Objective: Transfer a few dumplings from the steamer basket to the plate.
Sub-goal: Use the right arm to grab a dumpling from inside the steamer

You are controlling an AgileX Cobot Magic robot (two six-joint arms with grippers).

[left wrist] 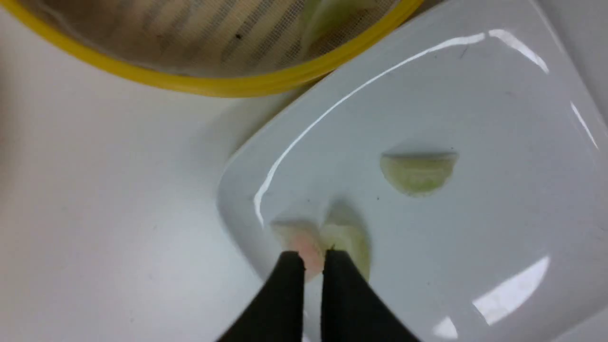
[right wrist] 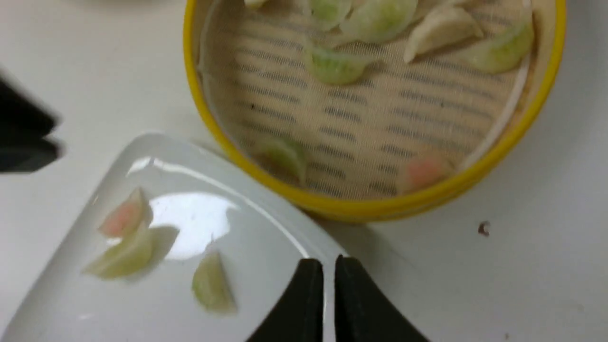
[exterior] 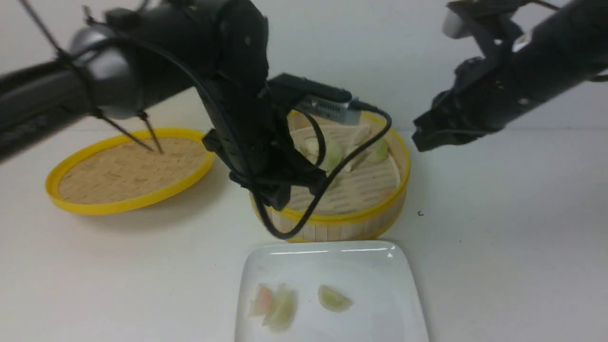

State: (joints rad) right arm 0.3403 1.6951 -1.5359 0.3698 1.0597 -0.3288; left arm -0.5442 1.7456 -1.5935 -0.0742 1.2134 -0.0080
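The steamer basket (exterior: 351, 221) stands mid-table and holds several dumplings (right wrist: 332, 66), among them a pinkish one (right wrist: 422, 171) near its wall. In front of it, three dumplings lie on the white plate (exterior: 380, 266): a pinkish one (left wrist: 299, 240) touching a pale one (left wrist: 349, 237), and a green one (left wrist: 418, 173) apart from them. My left gripper (left wrist: 312, 259) hangs shut and empty above the pinkish and pale pair, low by the basket's left front (exterior: 275, 202). My right gripper (right wrist: 328, 263) is raised to the basket's right (exterior: 420, 137), shut on nothing, over the plate's corner.
A flat woven lid with a yellow rim (exterior: 128, 164) lies at the left back. A small dark speck (exterior: 420, 213) sits on the white table right of the basket. The left arm's cable (exterior: 332, 175) hangs over the basket's front.
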